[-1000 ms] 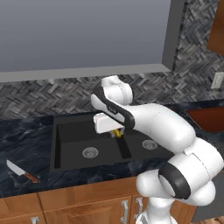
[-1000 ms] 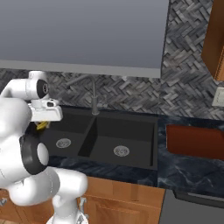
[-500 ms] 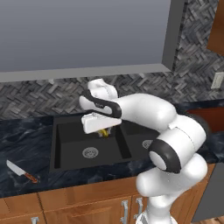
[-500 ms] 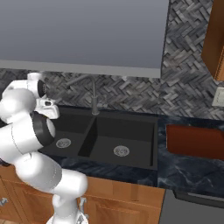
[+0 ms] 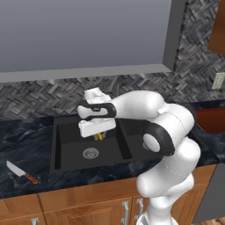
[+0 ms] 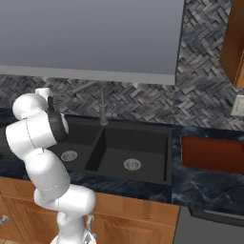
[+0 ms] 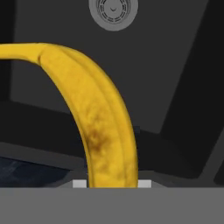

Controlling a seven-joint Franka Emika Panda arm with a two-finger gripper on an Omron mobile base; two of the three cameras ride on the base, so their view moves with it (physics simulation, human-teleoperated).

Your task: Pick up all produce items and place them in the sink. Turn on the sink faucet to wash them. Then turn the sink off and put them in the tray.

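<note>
My gripper (image 5: pixel 98 132) hangs over the left basin of the black sink (image 5: pixel 68 143), shut on the yellow banana (image 5: pixel 100 137), which pokes out below the fingers. In the hand view the banana (image 7: pixel 98 118) curves up and to the left from between the jaws, with the basin's silver drain (image 7: pixel 113 9) beyond it. The dark faucet (image 6: pixel 102 107) stands behind the sink (image 6: pixel 143 143), at the divider between the two basins. On the counter right of the sink lies the reddish-brown tray (image 6: pixel 212 155), also at the right edge of the left base view (image 5: pixel 212 121).
A red-handled knife (image 5: pixel 19 171) lies on the black marbled counter left of the sink. Each basin has a round drain (image 6: pixel 132 165). A herringbone backsplash and a window ledge run behind the faucet. Wooden cabinets sit below the counter.
The arm has swung left across the sink with the banana in its grip, from near the divider to above the left basin. The gripper stayed shut.
</note>
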